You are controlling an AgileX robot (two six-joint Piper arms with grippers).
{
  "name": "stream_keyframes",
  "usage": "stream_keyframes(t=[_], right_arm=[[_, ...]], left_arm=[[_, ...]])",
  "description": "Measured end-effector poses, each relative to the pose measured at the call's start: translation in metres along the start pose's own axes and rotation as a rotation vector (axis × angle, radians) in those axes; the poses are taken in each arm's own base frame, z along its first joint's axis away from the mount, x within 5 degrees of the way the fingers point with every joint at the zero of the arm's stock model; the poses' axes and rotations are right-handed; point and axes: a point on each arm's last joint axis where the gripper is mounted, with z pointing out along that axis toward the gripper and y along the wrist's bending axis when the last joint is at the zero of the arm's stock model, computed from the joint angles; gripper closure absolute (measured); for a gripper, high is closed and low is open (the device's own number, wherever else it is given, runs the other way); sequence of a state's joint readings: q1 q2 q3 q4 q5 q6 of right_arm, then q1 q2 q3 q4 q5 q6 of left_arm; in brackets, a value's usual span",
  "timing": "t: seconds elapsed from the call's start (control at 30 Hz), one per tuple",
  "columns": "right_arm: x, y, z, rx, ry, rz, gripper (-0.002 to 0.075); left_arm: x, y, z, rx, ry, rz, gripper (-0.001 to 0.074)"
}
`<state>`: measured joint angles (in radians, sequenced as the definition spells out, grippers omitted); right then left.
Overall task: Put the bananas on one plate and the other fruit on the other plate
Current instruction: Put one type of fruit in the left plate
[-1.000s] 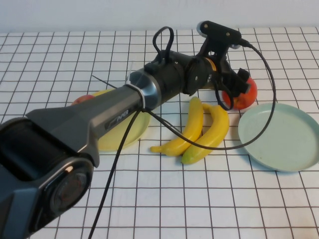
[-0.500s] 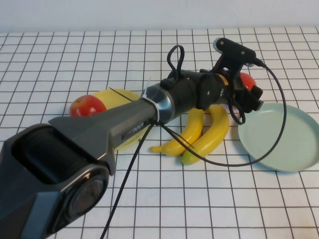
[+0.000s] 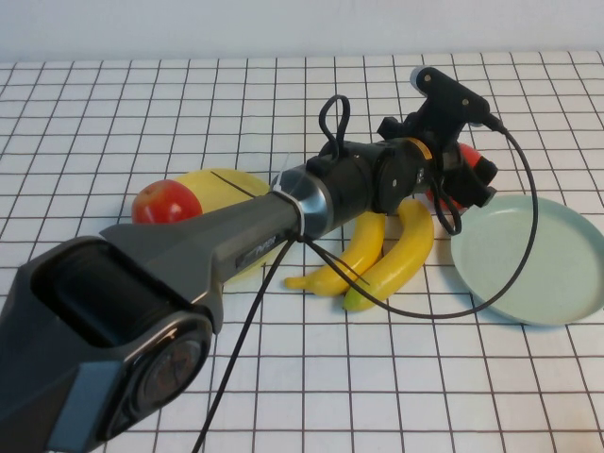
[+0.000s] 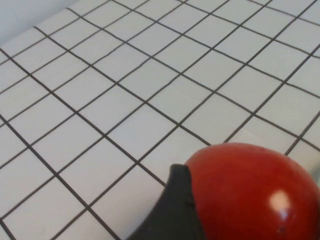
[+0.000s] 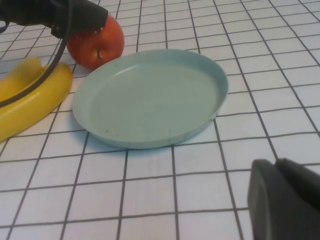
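Note:
My left gripper (image 3: 462, 175) reaches across the table and its fingers (image 4: 175, 210) are closed round a red apple (image 3: 469, 154), which rests on the table next to the pale blue-green plate (image 3: 528, 255). The apple shows in the lower right of the left wrist view (image 4: 250, 190) and also shows in the right wrist view (image 5: 97, 42). Two yellow bananas (image 3: 363, 241) (image 3: 401, 250) lie side by side between the plates, partly under the left arm. A second red apple (image 3: 167, 201) sits at the left edge of the pale yellow plate (image 3: 222, 184). My right gripper (image 5: 276, 165) is shut and empty, low over the table near the blue-green plate (image 5: 150, 95).
The left arm and its black cable (image 3: 491, 283) stretch over the yellow plate and the bananas. The cable loops down beside the blue-green plate's near-left rim. The table is a white grid-lined surface (image 3: 377, 377).
The left arm swung to the right and its gripper settled over the apple beside the blue-green plate. The second apple, partly hidden by the arm before, now shows fully by the yellow plate.

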<state>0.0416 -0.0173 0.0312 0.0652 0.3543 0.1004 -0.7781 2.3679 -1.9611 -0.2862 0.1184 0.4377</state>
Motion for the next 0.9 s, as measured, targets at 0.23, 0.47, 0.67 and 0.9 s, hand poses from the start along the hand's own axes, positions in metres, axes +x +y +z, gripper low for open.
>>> stream_keyframes(t=[0.23,0.47,0.67,0.9], right_arm=[[0.000,0.000,0.000,0.000,0.000,0.000,0.0741],[0.000,0.000,0.000,0.000,0.000,0.000,0.0741],[0.000,0.000,0.000,0.000,0.000,0.000,0.0741],[0.000,0.000,0.000,0.000,0.000,0.000,0.0741]], left_arm=[[0.006,0.000,0.005,-0.004,0.001,0.030,0.0141],[0.007,-0.001,0.005,-0.003,0.005,0.083,0.0141],[0.008,0.003,0.005,-0.010,0.009,0.181,0.0141],[0.011,0.014,0.005,-0.020,0.030,0.176,0.0141]])
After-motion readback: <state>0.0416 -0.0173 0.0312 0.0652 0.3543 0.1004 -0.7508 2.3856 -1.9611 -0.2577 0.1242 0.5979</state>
